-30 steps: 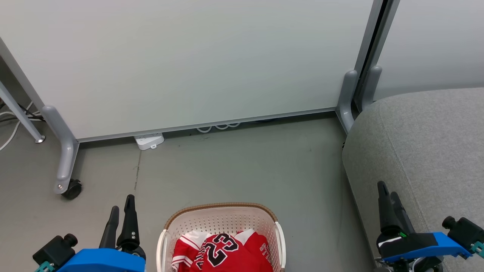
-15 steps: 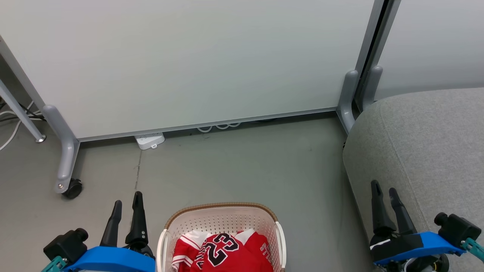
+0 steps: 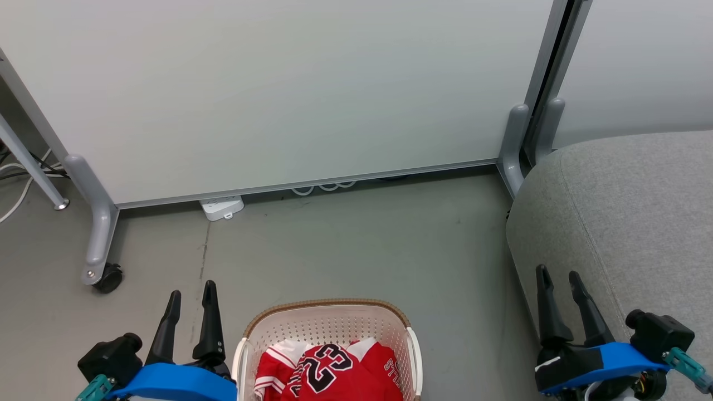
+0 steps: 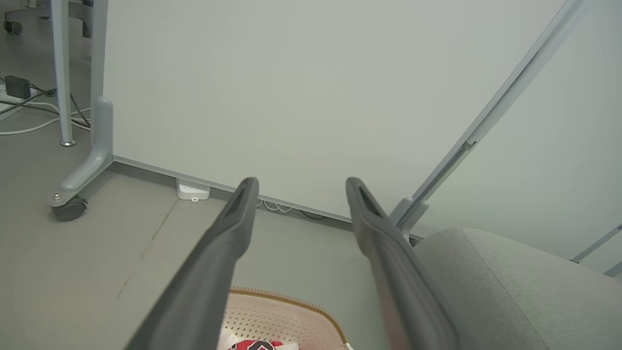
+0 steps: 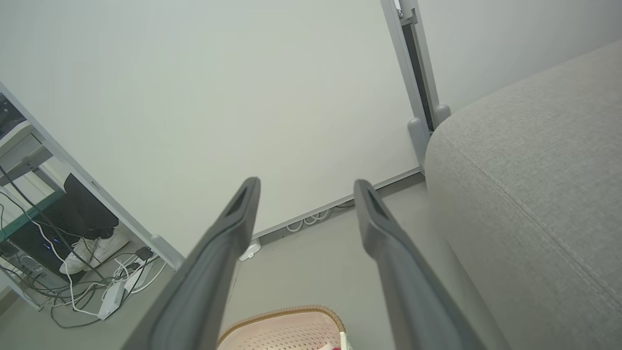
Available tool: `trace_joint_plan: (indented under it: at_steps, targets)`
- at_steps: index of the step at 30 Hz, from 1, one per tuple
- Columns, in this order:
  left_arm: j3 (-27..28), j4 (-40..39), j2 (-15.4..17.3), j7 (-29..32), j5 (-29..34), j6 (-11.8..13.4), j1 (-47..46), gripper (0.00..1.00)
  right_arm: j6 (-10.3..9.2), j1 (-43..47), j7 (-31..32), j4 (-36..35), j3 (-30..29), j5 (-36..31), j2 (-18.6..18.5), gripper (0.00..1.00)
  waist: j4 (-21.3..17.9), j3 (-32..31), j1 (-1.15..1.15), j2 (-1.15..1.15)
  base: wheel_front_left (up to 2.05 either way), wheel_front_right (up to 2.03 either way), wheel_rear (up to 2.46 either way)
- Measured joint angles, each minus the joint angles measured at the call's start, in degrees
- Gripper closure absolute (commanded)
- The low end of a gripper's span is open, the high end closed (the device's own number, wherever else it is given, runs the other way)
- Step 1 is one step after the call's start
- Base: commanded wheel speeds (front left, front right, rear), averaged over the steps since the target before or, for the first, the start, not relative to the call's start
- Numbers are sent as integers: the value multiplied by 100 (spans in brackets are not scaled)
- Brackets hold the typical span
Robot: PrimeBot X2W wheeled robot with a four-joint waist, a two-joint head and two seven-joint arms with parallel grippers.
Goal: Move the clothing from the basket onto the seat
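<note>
Grey floor runs ahead of me to a pale partition panel on grey wheeled feet, with a white power strip at its base. Near me, between my arms, stands the cream-white perforated plastic laundry basket with its brown woven-look rim; the head view's bottom edge cuts off its near half. Inside lies the red sports clothing: a jersey with a black "23" on top and a white-striped piece showing at its left, mostly buried. Small white lettering on the right is too small for me to read. The large grey fabric seat stands on the right, running out of frame. My left gripper hovers just left of the basket, fingers spread and empty. My right gripper hangs at the seat's left edge, likewise parted, holding nothing; whether it touches the fabric I cannot tell.
</note>
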Motion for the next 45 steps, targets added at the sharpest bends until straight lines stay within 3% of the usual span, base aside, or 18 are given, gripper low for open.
trace_joint_plan:
  at_steps: [45]
  targets:
    - [-208,99,22,-530,1739,183,-20,0,1,-57,-555,83,97,-2149,-7,0,0,-4,0,0,0,0,0]
